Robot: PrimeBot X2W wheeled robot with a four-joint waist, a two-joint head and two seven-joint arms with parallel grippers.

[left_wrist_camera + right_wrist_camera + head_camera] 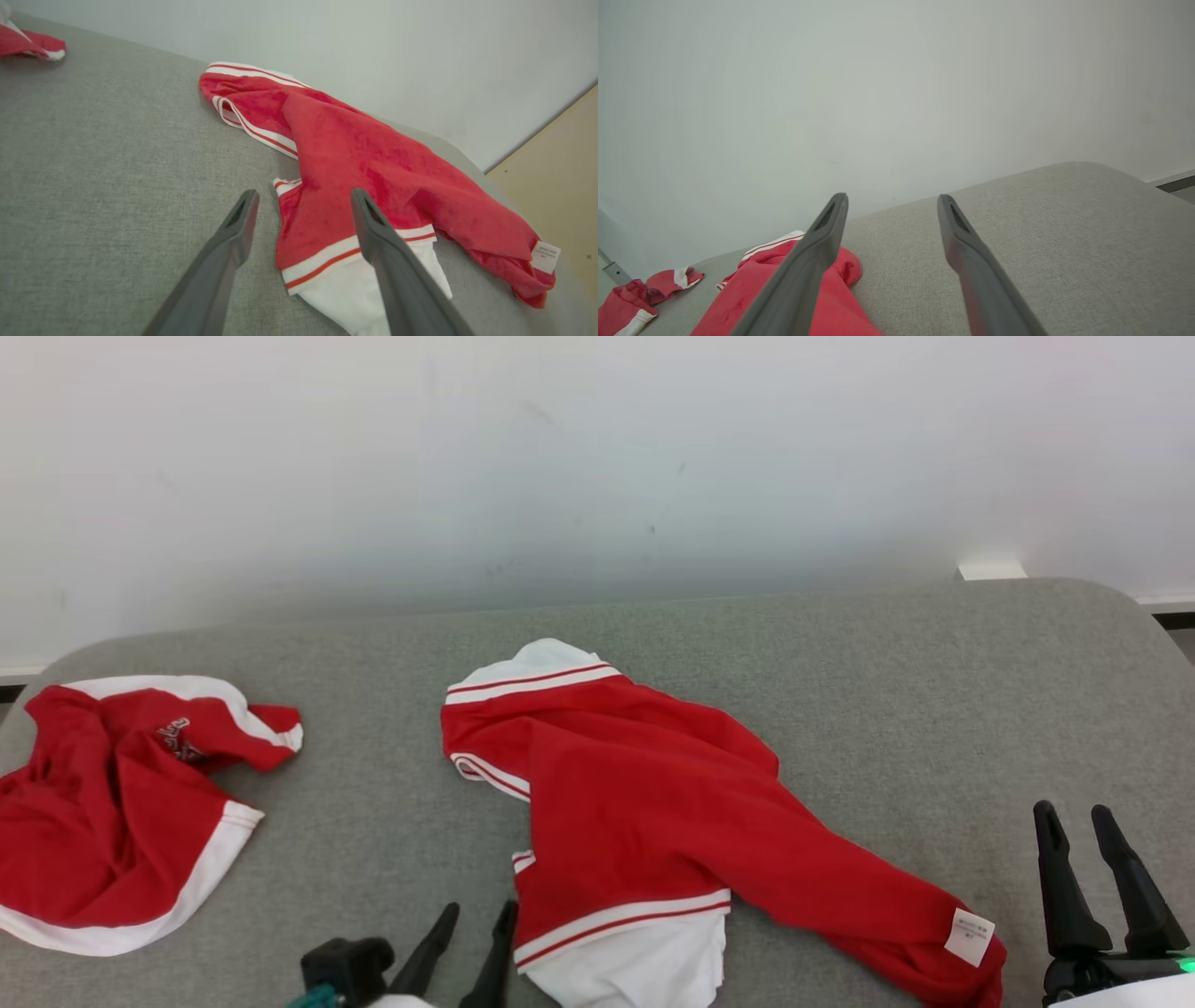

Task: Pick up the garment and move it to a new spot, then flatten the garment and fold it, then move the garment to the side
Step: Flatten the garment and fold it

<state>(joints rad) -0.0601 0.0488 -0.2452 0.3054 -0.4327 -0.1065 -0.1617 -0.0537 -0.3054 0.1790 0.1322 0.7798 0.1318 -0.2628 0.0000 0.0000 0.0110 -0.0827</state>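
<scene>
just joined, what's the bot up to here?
Nothing is held. Both grippers are open: the left gripper sits by the white hem of the garment, and the right gripper stands apart from it, beside the end with the label. The garment lies rumpled in the middle of the grey surface, not yet flattened or folded. A second garment, also red, lies crumpled at the far left.
</scene>
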